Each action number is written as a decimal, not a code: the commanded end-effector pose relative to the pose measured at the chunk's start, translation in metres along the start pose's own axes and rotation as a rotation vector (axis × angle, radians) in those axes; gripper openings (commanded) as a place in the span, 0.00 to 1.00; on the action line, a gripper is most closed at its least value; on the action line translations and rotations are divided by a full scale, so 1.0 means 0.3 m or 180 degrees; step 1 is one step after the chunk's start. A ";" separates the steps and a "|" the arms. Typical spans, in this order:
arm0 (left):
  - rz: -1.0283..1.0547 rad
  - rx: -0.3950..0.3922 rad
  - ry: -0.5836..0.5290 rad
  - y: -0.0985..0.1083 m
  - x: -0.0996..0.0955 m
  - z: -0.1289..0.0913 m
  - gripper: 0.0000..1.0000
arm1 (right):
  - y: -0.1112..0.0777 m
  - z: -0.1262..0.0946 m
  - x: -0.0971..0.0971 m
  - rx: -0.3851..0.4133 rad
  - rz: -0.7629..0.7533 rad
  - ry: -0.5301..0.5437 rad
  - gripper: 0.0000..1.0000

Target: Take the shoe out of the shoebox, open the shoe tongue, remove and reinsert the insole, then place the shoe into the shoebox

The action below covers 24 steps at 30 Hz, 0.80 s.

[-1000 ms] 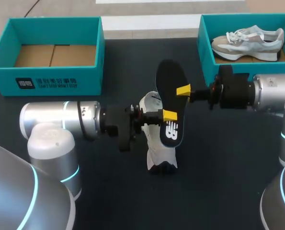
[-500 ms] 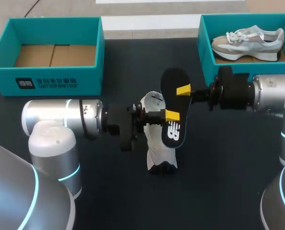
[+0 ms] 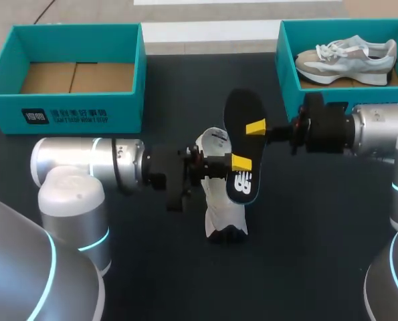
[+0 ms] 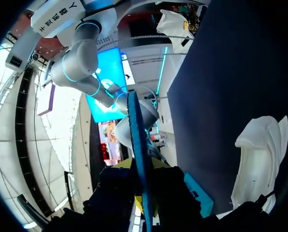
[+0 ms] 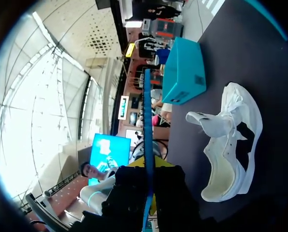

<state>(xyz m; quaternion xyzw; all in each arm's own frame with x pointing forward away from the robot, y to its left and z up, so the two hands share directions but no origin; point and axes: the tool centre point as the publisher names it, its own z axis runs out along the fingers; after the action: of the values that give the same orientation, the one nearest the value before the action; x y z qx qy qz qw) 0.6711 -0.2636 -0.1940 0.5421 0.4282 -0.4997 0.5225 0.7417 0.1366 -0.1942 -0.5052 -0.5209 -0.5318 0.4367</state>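
With left gripper point(image 3: 241, 162) and right gripper point(image 3: 255, 126) both clamped on the insole point(image 3: 242, 110), best to free one side gently, then feed toe-first into the shoe point(image 3: 224, 215).

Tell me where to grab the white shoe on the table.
Probably the white shoe by the rim of its opening, from the robot's right side: the right wrist view looks into the gaping mouth, tongue pulled out, leaving a thin edge to pinch.
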 end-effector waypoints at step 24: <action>-0.0228 -0.0243 0.1383 0.132 -0.083 -0.227 1.00 | 0.006 0.018 -0.082 0.0054 0.0137 0.0038 0.00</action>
<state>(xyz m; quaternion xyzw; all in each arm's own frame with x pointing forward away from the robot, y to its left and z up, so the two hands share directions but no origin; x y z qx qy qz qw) 0.7141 -0.1999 -0.1825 0.5778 0.5376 -0.4061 0.4606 0.7472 0.1371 -0.2146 -0.5095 -0.5148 -0.5184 0.4546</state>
